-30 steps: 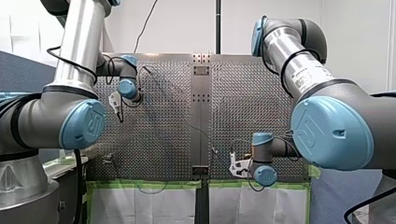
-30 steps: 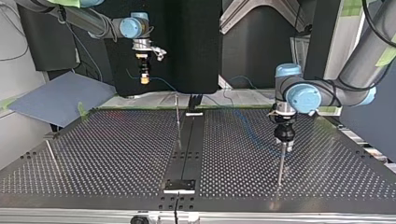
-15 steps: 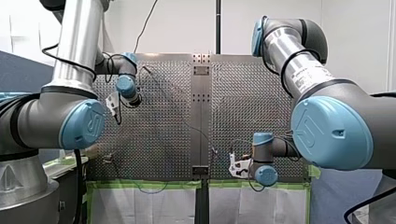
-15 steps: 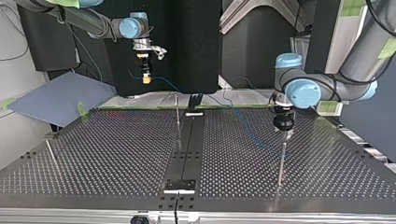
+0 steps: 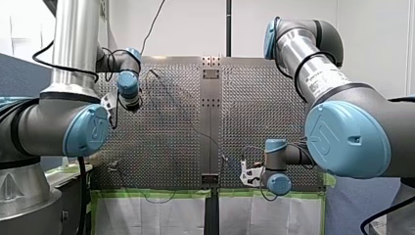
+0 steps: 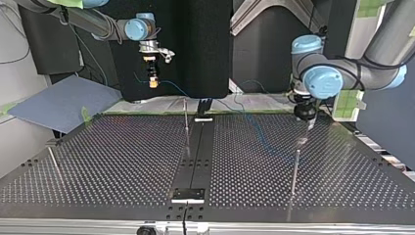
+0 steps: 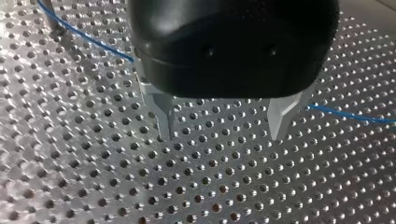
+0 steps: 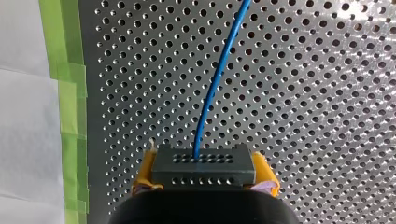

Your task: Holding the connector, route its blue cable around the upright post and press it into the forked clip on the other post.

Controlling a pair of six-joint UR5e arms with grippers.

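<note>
While clamping dark rectangular perforated connector in right hand, looks mid-routing; left hand wide open, empty. Next: swing thin blue cable round slim upright metal post, taut.

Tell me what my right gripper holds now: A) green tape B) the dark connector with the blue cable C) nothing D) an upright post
B: in the right wrist view the right gripper, yellow-padded, is shut on the connector, with the blue cable running out of it.

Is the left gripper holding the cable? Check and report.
No, the left gripper stands open over bare table, and the blue cable runs past behind its fingers.
</note>
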